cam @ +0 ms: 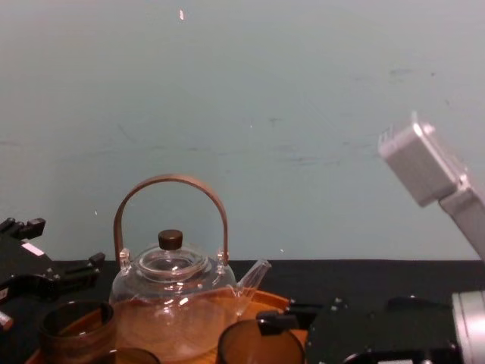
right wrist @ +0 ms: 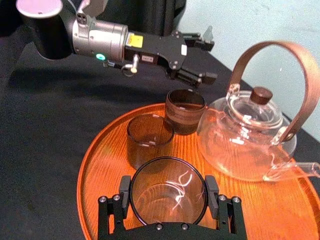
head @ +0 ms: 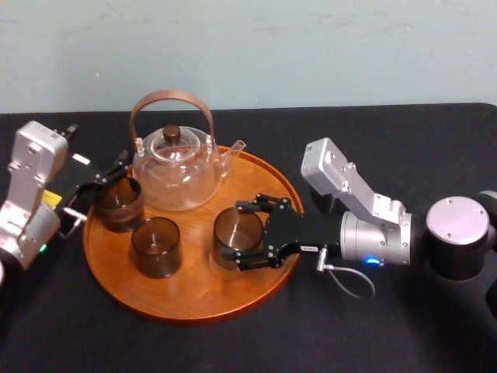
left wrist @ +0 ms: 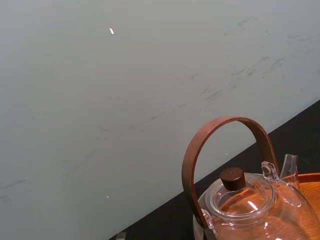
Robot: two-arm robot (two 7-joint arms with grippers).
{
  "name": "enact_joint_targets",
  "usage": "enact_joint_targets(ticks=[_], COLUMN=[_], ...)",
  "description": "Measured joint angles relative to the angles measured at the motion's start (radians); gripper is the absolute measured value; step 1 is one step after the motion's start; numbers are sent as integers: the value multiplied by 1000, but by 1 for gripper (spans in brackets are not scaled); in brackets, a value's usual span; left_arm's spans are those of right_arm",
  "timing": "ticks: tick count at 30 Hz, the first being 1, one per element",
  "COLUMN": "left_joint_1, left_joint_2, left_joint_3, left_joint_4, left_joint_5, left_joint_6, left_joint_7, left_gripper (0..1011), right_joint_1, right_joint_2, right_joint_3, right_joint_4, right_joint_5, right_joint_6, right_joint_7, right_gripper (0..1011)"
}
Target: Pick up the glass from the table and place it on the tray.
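Teapot [left wrist: 245, 210] base cut off; tray [right wrist: 95, 165] rim partly cropped.

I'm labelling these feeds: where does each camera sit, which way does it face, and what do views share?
Head: high, looking down on the round orange-brown wooden tray; both arms show, right gripper shut on a smoky brown glass tumbler.
Chest: low, facing the wall across the clear glass teapot; arms at both edges.
Left wrist: faces teapot handle and wall.
Right wrist: behind the right gripper, facing the open left gripper.
Shared: every view has the teapot.
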Motion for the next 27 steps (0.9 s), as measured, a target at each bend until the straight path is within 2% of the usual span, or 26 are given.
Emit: enact_joint_targets(ticks=[12, 27], left_joint_1=[0, 0], left_joint_2=[0, 0], left_joint_3=[0, 0], left_joint_4=[0, 0], left_joint_5=[0, 0], left_joint_6=[0, 0], left_joint_7=[0, 0], left_gripper=[1001, 1001], right_joint_1=[-2, -6], right_joint_2=[-17, -24], right_joint_3=[-16, -20], right_joint_4=[56, 68], right_joint_5=[-12, -21], right_joint_6=[1, 6], right_joint_7=[-5, -10], right_gripper=[904, 905])
